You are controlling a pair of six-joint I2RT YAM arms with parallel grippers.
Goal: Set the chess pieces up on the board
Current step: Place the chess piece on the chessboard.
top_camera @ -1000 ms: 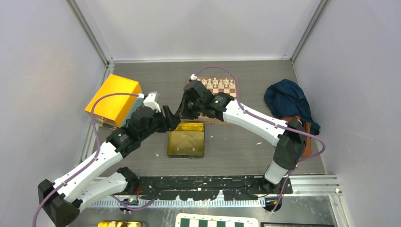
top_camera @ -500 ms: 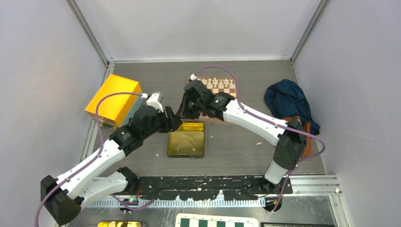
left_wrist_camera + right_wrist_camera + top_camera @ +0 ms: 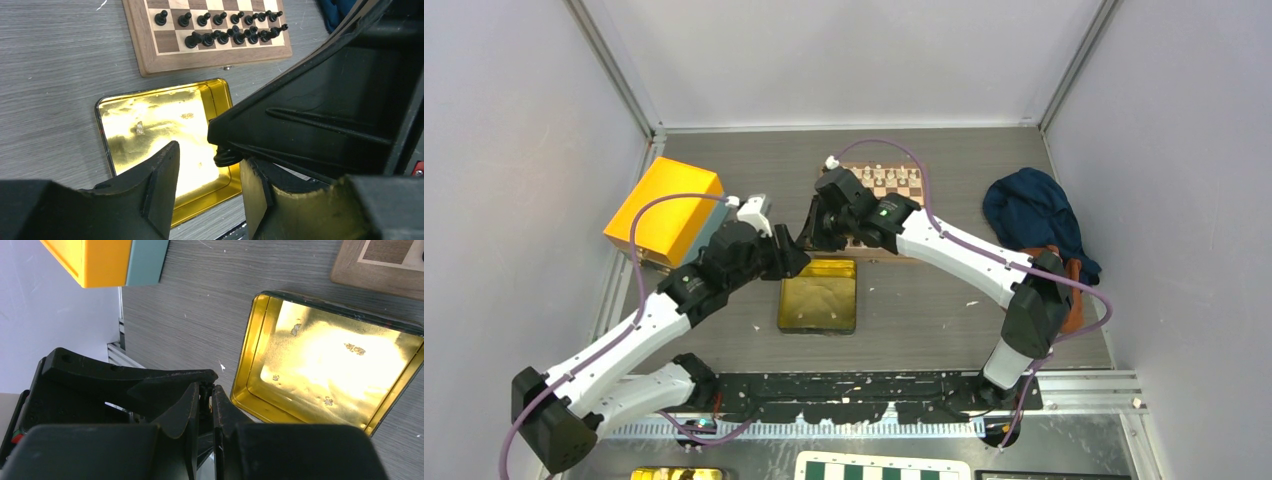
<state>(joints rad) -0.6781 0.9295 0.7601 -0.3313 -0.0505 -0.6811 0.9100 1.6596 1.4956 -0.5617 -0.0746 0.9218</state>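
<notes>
Chess piece (image 3: 227, 158) (black) seems pinched by right jaws; left jaws spread.

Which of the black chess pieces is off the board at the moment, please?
The black piece pinched in the right gripper, held up near the gold tin; the other black pieces stand in two rows on the board.

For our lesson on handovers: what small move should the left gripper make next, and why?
Probably close the left gripper on the small black chess piece. The right gripper pinches it near the open gold tin, and the left fingers stand open either side of it.
</notes>
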